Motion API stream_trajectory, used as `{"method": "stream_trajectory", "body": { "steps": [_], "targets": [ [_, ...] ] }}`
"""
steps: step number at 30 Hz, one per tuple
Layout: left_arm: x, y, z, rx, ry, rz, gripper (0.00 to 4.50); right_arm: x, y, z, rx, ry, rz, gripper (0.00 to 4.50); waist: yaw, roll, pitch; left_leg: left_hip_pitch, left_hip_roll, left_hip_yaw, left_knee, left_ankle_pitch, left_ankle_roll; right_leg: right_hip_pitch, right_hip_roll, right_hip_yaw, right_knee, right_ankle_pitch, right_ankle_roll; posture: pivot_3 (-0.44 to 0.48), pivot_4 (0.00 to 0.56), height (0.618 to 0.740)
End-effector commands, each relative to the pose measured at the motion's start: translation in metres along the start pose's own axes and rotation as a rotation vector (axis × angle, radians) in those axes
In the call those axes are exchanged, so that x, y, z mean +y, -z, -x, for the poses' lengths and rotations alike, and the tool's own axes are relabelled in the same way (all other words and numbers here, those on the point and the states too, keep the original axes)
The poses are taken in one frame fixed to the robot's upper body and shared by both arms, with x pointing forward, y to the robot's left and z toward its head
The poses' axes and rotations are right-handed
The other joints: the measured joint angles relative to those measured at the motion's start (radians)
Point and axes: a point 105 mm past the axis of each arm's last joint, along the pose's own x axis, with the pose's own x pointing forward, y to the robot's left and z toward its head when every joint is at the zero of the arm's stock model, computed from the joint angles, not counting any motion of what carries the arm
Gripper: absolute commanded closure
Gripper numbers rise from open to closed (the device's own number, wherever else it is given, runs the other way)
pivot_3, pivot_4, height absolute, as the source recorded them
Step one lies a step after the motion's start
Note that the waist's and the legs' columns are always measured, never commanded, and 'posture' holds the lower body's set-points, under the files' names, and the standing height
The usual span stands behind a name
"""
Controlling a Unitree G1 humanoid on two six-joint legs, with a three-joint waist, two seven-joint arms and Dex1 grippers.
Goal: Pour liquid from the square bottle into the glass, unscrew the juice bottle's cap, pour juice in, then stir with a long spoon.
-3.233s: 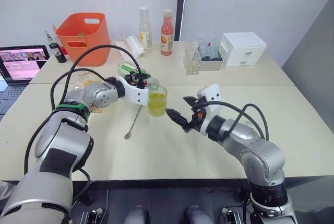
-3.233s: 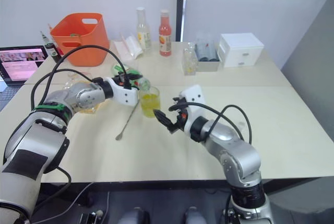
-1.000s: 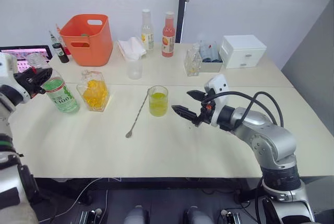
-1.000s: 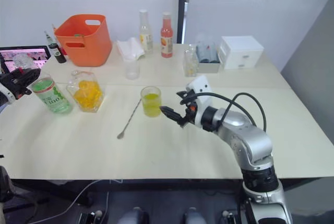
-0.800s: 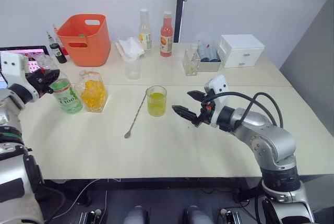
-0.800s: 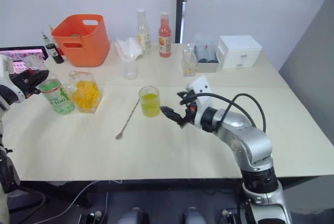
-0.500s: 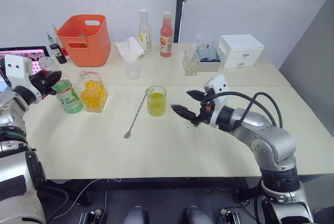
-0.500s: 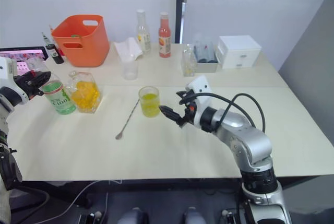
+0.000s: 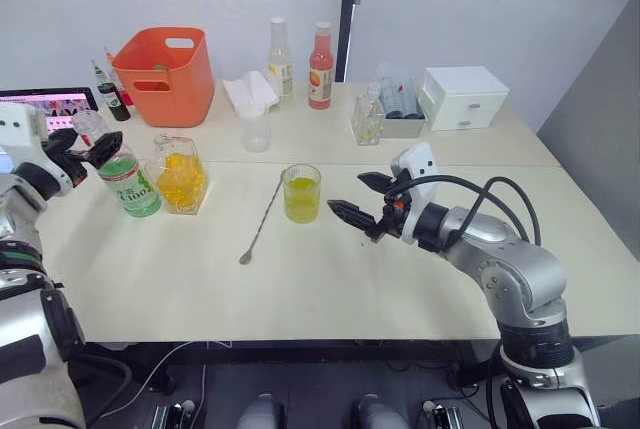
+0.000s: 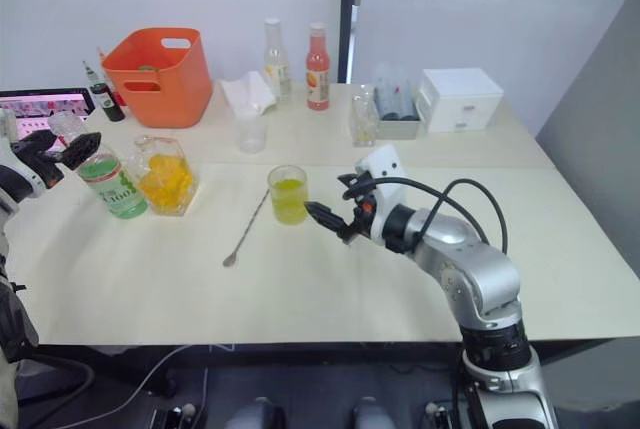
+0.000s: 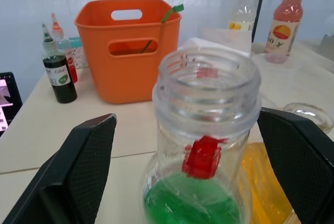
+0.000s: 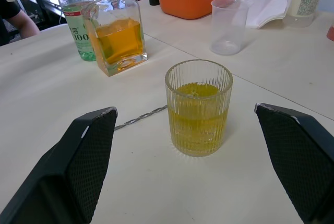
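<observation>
At the far left of the cream table (image 9: 330, 279), the left gripper (image 9: 82, 149) hangs around the neck of the juice bottle (image 9: 128, 181), its two black fingers spread wide on either side and touching nothing. The bottle stands upright with its mouth open and green juice low inside. Something small and red shows down through the mouth, but I cannot tell what it is. Just beside it to the right stands the square bottle (image 9: 178, 173), part full of orange-yellow liquid. Further right the long spoon (image 9: 262, 219) lies flat on the table, its handle pointing towards the glass (image 9: 301, 194). The ribbed glass holds yellow-green drink to about half its height. Near it on the right hovers the right gripper (image 9: 352, 197), fingers parted and empty, pointing at the glass.

The spoon looks stiff, light and very thin, and lying flat it should be awkward to pinch; the mid-handle seems the best hold. The glass looks fragile and smooth, so stirring likely wants a gentle touch. At the back stand an orange bin (image 9: 162, 73) and a white drawer box (image 9: 459, 95)
</observation>
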Motion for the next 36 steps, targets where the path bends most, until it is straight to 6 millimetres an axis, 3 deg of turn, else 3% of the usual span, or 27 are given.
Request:
{"method": "stream_trajectory", "body": {
  "steps": [1, 5, 9, 14, 18, 21, 25, 28, 36],
  "targets": [
    [0.008, -0.03, 0.018, -0.08, 0.022, -0.025, 0.03, -0.005, -0.006, 0.009, -0.022, 0.021, 0.022, 0.0, -0.001, 0.0, 0.0, 0.0, 0.0, 0.0, 0.0, 0.0, 0.0, 0.0, 0.0, 0.0, 0.0, 0.0, 0.0, 0.0, 0.15, 0.715],
    [0.014, -0.024, 0.044, -0.047, 0.051, -0.023, 0.03, -0.019, -0.002, 0.021, -0.008, 0.074, 0.027, 0.0, -0.006, 0.0, 0.0, 0.0, 0.001, 0.001, -0.001, 0.0, 0.0, 0.0, 0.0, 0.0, 0.001, 0.0, 0.0, 0.0, 0.15, 0.715],
    [0.014, -0.008, 0.076, 0.004, 0.096, 0.0, 0.03, -0.044, 0.008, 0.053, 0.011, 0.189, 0.005, 0.0, -0.003, 0.0, 0.0, 0.0, 0.002, 0.001, -0.001, 0.0, 0.0, 0.0, 0.0, 0.0, 0.0, 0.0, 0.0, 0.0, 0.15, 0.715],
    [0.007, 0.003, 0.105, 0.028, 0.126, 0.011, 0.03, -0.07, 0.025, 0.108, 0.066, 0.342, 0.001, 0.0, 0.009, 0.0, 0.0, 0.0, 0.005, 0.002, -0.001, 0.0, 0.0, 0.001, 0.0, -0.001, -0.006, 0.0, 0.0, 0.0, 0.15, 0.715],
    [0.012, 0.028, 0.139, 0.129, 0.107, -0.022, 0.03, -0.087, 0.043, 0.163, 0.128, 0.501, -0.003, 0.0, 0.006, 0.0, 0.0, 0.003, 0.006, 0.004, -0.002, 0.0, 0.0, 0.002, 0.0, 0.0, -0.007, 0.0, -0.001, 0.0, 0.15, 0.715],
    [0.015, 0.049, 0.16, 0.238, 0.087, -0.092, 0.03, -0.09, 0.051, 0.194, 0.172, 0.587, -0.009, 0.0, 0.002, 0.0, -0.001, 0.005, 0.007, 0.007, -0.004, 0.0, 0.0, 0.003, 0.0, 0.001, -0.007, -0.001, -0.002, 0.0, 0.15, 0.715],
    [0.016, 0.061, 0.176, 0.291, 0.086, -0.09, 0.03, -0.09, 0.062, 0.228, 0.229, 0.651, -0.007, 0.0, 0.001, 0.0, 0.0, 0.014, 0.009, 0.009, -0.004, 0.0, -0.001, 0.01, 0.001, 0.001, -0.008, -0.002, -0.004, 0.0, 0.15, 0.715],
    [0.015, 0.065, 0.178, 0.298, 0.087, -0.091, 0.03, -0.086, 0.066, 0.233, 0.243, 0.634, 0.005, 0.0, 0.004, 0.0, -0.002, 0.023, 0.01, 0.011, -0.009, -0.001, -0.001, 0.018, 0.0, 0.001, -0.015, -0.003, -0.005, 0.0, 0.15, 0.715],
    [0.01, 0.075, 0.18, 0.305, 0.104, -0.081, 0.03, -0.089, 0.064, 0.228, 0.231, 0.642, 0.009, 0.0, 0.001, -0.001, -0.004, 0.026, 0.01, 0.018, -0.015, -0.001, -0.001, 0.017, 0.0, 0.006, -0.015, -0.003, -0.005, 0.0, 0.15, 0.715]
  ]
}}
